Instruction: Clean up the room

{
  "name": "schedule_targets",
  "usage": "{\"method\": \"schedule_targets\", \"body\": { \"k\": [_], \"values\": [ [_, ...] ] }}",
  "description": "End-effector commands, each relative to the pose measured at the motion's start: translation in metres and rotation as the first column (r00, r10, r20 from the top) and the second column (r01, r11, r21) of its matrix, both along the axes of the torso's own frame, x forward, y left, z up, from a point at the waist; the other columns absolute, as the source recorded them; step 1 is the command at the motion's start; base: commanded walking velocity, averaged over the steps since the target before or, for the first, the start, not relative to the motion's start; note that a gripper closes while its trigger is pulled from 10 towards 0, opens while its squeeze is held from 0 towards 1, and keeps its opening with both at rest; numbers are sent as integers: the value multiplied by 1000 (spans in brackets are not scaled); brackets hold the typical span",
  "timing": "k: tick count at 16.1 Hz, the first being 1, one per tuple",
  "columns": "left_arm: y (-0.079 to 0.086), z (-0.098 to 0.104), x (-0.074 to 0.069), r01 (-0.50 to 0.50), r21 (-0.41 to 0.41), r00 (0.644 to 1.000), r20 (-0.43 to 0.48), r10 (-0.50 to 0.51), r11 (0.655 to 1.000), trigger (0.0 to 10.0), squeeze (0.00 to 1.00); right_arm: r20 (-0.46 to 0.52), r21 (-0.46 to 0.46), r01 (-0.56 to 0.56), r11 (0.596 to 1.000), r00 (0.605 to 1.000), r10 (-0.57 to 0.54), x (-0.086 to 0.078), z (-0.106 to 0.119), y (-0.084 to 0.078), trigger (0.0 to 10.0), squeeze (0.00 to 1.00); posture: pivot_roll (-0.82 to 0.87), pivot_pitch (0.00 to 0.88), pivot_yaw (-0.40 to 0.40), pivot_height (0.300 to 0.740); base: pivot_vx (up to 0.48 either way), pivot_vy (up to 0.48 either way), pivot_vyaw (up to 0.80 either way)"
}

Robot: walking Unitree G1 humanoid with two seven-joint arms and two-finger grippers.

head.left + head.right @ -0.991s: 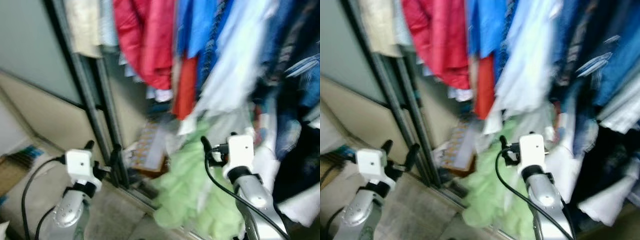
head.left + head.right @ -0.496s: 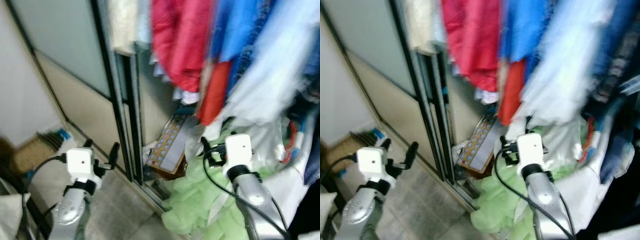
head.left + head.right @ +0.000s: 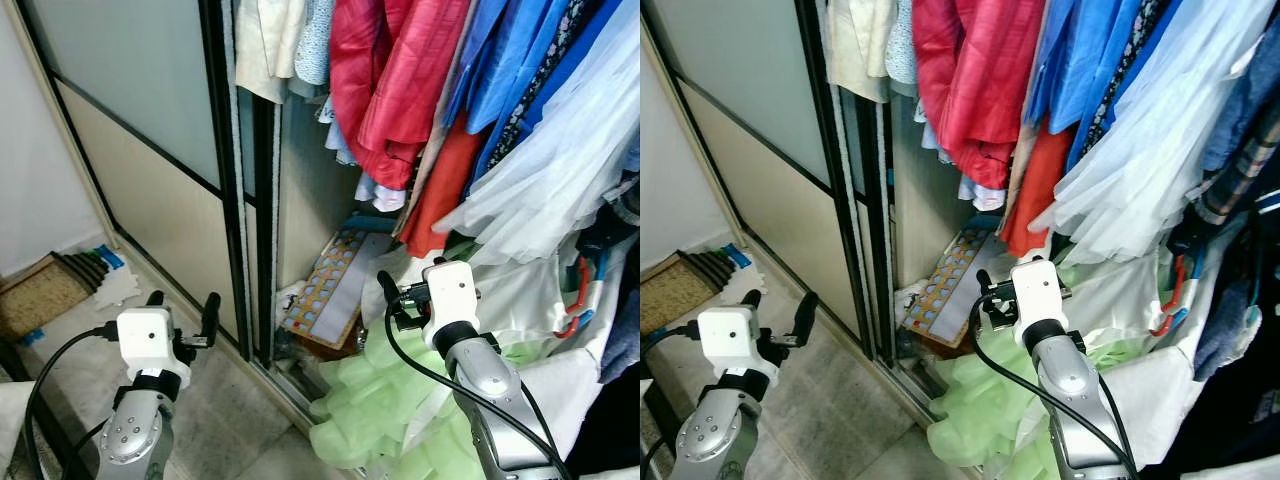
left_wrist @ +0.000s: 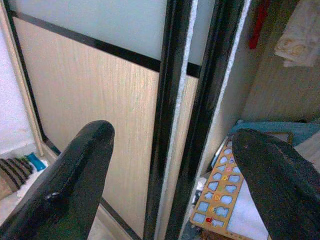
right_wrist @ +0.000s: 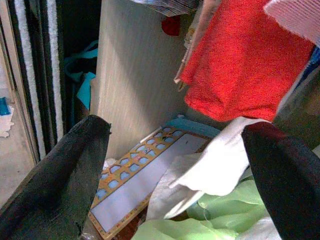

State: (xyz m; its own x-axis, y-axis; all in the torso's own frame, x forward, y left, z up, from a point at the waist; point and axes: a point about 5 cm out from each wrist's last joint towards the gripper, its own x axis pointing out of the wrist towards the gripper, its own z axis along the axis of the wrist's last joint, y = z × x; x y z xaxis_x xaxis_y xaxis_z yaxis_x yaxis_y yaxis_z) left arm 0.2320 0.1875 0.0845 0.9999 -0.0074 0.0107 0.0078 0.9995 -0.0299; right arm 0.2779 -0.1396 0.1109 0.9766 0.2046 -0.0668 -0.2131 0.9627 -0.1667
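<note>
**Both grippers raised at an open wardrobe**

At lower left of the head view a mat (image 3: 40, 297) lies on the floor. The left gripper (image 3: 183, 304) hovers empty at lower left, fingers spread wide, before the sliding door (image 3: 150, 150). At centre, a board (image 3: 335, 290) of small coloured panels leans inside the wardrobe; any writing on it is too small to read. A green cloth (image 3: 385, 410) is heaped at lower centre. The right gripper (image 5: 170, 165) hangs above it, fingers wide apart, holding nothing. Red clothes (image 3: 395, 90), blue clothes (image 3: 510, 70) and a white garment (image 3: 560, 170) hang along the top.
</note>
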Motion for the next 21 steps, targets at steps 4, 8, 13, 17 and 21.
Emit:
{"method": "schedule_targets", "body": {
  "k": [4, 8, 13, 17, 21],
  "values": [
    [-1, 8, 4, 10, 21, 999, 30, -11, 1000, 10000, 0, 4, 14, 56, 998, 998, -56, -2, -4, -5, 10000, 0, 35, 0, -77, 740, 0, 0, 0],
    [-1, 8, 6, 23, 30, 999, 27, -24, 999, 10000, 0, 1, 2, 81, 997, 997, -81, -4, -6, -6, 10000, 0, 29, 0, -56, 740, 0, 0, 522],
    [-4, 8, 7, 36, 26, 999, 22, -36, 999, 10000, 0, -5, -2, 78, 997, 997, -78, -6, -8, -3, 10000, 0, 22, 0, -50, 740, 0, 0, 800],
    [-4, 8, 9, 41, 29, 999, 22, -42, 999, 10000, 0, -5, 2, 83, 997, 997, -83, -5, -8, -2, 10000, 0, 26, 0, -47, 740, 0, 0, 800],
    [-3, 8, 8, 37, 30, 999, 20, -38, 999, 10000, 0, -8, 44, 113, 993, 994, -113, -5, -9, -2, 10000, 0, 25, 0, -46, 740, 0, 0, 400]
  ]
}}
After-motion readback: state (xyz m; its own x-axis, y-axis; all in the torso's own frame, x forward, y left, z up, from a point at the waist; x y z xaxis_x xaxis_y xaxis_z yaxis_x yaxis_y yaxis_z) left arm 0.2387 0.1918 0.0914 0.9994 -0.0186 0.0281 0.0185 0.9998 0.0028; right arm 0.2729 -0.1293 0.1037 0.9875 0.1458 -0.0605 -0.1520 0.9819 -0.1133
